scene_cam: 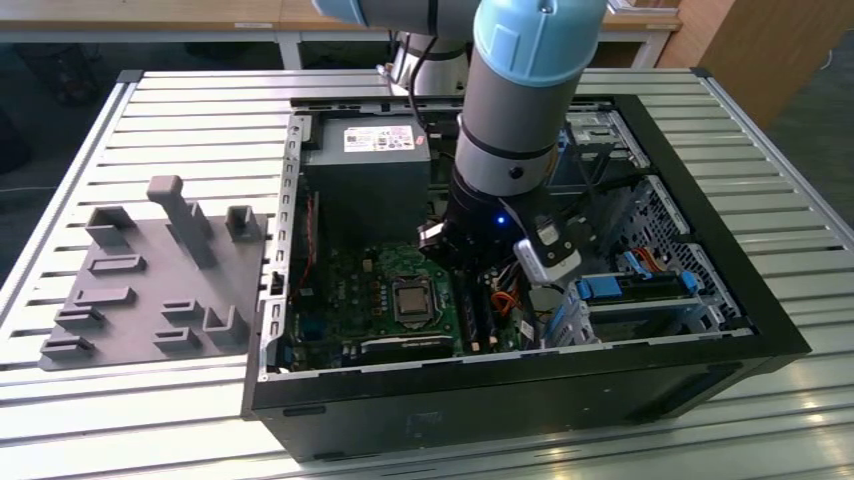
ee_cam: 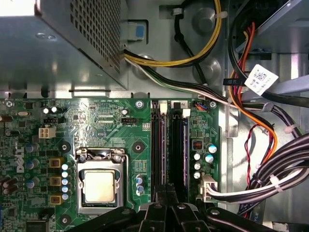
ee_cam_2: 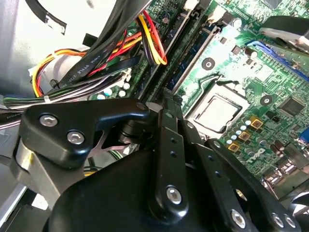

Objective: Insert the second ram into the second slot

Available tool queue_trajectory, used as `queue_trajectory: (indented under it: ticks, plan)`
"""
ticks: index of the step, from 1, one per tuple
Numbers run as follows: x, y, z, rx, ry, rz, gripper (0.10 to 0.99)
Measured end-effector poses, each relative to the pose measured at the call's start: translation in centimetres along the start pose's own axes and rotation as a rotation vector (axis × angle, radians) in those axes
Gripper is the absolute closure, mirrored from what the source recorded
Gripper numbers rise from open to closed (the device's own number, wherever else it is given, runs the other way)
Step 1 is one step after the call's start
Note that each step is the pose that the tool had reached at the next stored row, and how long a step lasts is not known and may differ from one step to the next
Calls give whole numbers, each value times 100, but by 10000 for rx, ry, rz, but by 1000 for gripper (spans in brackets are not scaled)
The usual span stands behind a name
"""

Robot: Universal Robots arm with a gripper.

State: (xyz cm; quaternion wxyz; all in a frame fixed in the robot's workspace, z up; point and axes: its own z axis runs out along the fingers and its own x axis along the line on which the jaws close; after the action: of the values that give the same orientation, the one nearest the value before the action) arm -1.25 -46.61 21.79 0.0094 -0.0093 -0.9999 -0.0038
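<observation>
My gripper point(ee_cam: 166, 189) hangs low over the green motherboard point(ee_cam: 96, 125) inside the open computer case point(scene_cam: 747, 300). Its black fingers point(ee_cam_2: 170, 145) are shut, tips together right above the row of black memory slots point(ee_cam: 170, 145). In the second wrist view, a thin blue ram stick point(ee_cam_2: 190, 59) runs along one slot straight out from the fingertips. The tips do not pinch its edge; I cannot tell whether they rest on it. In the exterior view, the arm's wrist point(scene_cam: 487, 235) covers the slots' upper part.
The processor socket point(ee_cam: 100, 186) lies beside the slots. The grey power supply point(ee_cam: 58, 43) stands beyond them. Bundles of cables point(ee_cam: 270, 159) crowd the slots' other side. A drive cage with blue clips point(scene_cam: 641, 285) sits at the exterior view's right, and a grey fixture plate point(scene_cam: 147, 290) at its left.
</observation>
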Motion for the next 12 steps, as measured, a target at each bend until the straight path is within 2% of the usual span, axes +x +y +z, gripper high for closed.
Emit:
queue_trajectory:
  ticks: [5,8,12]
  plan:
    - [0,0,9,0,-1,0,980]
    - [0,-2,9,-106,1,-2,980]
    - [-1,3,-13,-139,-7,-3,980]
